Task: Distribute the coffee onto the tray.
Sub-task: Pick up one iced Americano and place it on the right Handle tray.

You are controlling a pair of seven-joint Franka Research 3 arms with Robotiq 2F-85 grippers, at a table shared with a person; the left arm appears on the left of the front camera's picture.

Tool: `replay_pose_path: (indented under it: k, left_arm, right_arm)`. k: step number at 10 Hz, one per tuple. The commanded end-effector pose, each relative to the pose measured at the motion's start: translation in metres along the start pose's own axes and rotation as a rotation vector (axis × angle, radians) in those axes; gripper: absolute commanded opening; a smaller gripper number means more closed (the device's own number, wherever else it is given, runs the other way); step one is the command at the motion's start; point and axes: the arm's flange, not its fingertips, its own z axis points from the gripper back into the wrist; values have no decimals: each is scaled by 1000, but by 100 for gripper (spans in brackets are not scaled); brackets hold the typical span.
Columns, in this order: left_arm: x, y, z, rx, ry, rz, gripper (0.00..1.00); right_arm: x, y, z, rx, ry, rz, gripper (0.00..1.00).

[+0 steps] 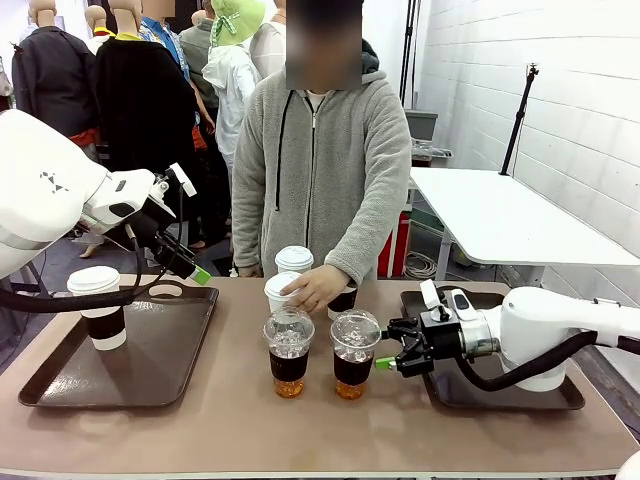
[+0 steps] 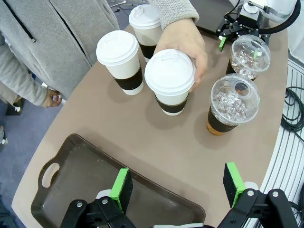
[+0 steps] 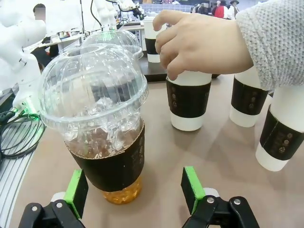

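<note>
Front view shows one paper cup (image 1: pixel 100 305) on the left tray (image 1: pixel 150 370); right wrist view shows ice under the clear dome of the iced coffee (image 3: pixel 102 118), on the tabletop (image 3: pixel 213 152) just before the right claw (image 3: pixel 134 185). Both it and the left claw (image 2: pixel 176 183) gape wide, empty.

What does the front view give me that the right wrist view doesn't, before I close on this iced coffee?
Front view: the right tray lying beneath the right arm, where the cup could go.
Right wrist view: the right gripper, open, with the iced coffee close ahead of its green pads and sitting toward the picture's left pad.
Both: the person's hand on top of a white paper cup just beyond the iced coffee.
</note>
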Motion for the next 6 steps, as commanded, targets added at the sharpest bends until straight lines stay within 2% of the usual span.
replay_pose_path:
  k: [1,6]
  left_arm:
    - [-3,4,-1,-14,-23,-19,100]
    - [-3,4,-1,-14,-23,-19,100]
  right_arm:
    - [-5,-6,-5,27,-15,23,100]
    - [-5,0,-9,57,-15,16,100]
